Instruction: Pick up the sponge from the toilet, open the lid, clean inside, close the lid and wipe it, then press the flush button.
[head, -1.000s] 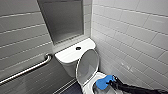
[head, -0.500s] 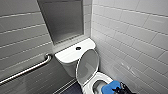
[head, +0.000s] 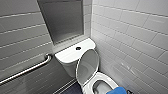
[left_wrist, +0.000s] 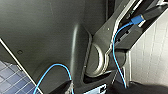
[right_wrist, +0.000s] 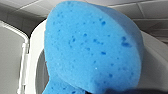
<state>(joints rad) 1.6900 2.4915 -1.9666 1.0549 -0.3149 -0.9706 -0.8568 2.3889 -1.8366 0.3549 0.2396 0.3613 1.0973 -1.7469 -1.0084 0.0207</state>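
My right tool (right_wrist: 110, 90) has hold of the bright blue, soft, porous sponge (right_wrist: 92, 47) with its rounded outline. The tool's dark edge shows just under the sponge in the right wrist view, though I cannot make out how far the grip is closed around it. In the head view the sponge sits at the lower edge, over the near right side of the oval white seat (head: 110, 82) and beside the opening of the bowl (head: 101, 87). The white glossy ceramic toilet (head: 67, 66) stands in the corner against the light tiled wall (head: 130, 37). The smooth oval white plastic lid (head: 87, 66) is up, tilted back against the tank, with its greyish concave underside facing me. Behind its top edge lies the flat rounded tank top (head: 67, 55), and the small round dark flush button (head: 78, 48) sits in the middle of it, well apart from the sponge. A straight metal grab bar (head: 27, 70) runs along the wall on the left, and a grey recessed panel (head: 62, 20) rises above the tank. Dark blue floor tiles (head: 72, 90) show beside the toilet's base. Whether my left tool is open or closed I cannot tell. Its wrist view shows a thin blue cable (left_wrist: 116, 50) looping across the dark parts of my own arm.
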